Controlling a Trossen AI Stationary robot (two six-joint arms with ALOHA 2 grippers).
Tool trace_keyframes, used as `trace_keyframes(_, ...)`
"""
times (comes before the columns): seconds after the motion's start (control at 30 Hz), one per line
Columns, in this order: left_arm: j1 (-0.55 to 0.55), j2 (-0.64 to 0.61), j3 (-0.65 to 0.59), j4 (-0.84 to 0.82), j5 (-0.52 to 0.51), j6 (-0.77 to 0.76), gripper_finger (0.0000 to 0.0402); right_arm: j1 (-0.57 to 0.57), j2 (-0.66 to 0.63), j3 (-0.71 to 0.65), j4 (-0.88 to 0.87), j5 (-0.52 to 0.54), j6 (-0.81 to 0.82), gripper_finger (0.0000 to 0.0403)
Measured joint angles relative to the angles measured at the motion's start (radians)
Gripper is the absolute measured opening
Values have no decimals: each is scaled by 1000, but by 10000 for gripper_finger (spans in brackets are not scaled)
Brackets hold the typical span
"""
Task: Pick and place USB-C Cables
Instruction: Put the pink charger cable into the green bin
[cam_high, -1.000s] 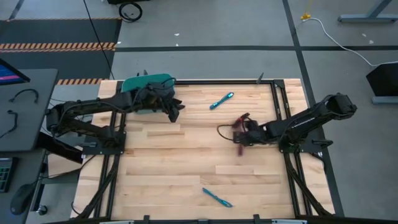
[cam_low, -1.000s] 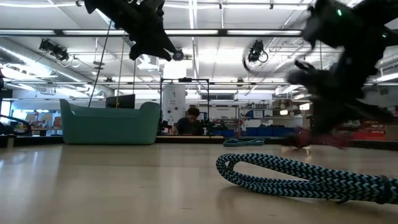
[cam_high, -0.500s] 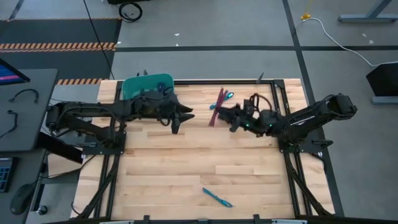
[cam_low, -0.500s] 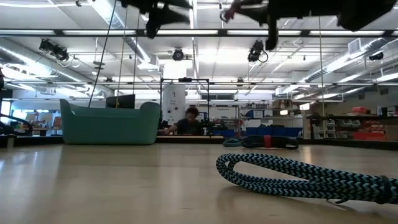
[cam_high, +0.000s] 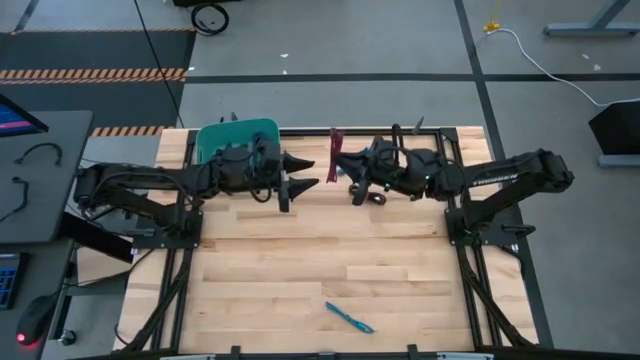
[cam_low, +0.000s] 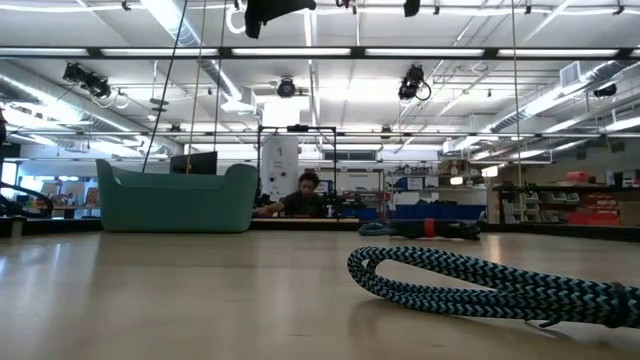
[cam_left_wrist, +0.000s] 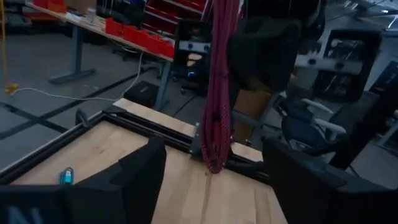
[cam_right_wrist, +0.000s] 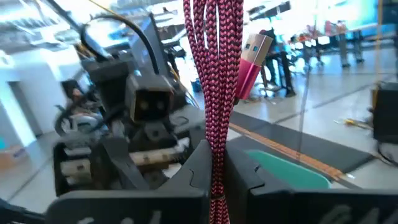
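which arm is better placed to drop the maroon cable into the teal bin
Left, probably. The right gripper holds the maroon cable up between the arms, but the teal bin sits beside the left arm. The left gripper is open, facing the cable, so a handover looks likely.

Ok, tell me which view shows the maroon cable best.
Right wrist view: the maroon cable fills the frame, clamped in the right gripper, plug visible. Left wrist view shows it hanging, darker. High view shows a thin strip. Low view misses it.

Both grippers meet near 12 o'clock: right gripper (cam_high: 338, 166) pinching a maroon cable (cam_high: 333, 155), left gripper (cam_high: 305, 172) spread facing it.
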Motion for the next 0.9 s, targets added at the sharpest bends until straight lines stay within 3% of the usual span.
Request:
trace_keyframes(0.43, 0, 125, 1, 188, -36, -1, 221, -20, 0, 3, 6, -69, 6, 22)
trace_keyframes(0.9, 9, 193, 2, 336, -10, -1, 113, -21, 0, 3, -26, -73, 6, 23)
